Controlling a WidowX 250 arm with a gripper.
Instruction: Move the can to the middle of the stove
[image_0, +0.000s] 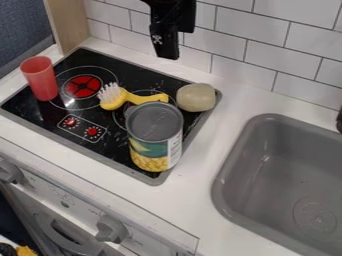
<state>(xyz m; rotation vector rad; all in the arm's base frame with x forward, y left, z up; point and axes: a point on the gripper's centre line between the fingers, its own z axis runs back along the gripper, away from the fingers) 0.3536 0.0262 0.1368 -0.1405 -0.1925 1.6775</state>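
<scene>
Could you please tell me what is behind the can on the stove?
Behind the can, a yellow brush and a pale, rounded object are visible on the stove. The can covers the patch directly behind it, so I cannot tell what is there.

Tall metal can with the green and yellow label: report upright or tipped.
The can is upright: its round grey lid faces up, its base on the black stovetop.

White tiles (247, 52) line the back here, dark joints crossing them, and there's a pale wood panel (69, 22) at upper left, dark blue beyond. Down front, white counter (194, 200), grey sink (287, 175) sunk in (nice little glint there), grey knobs (111, 229) below.
</scene>
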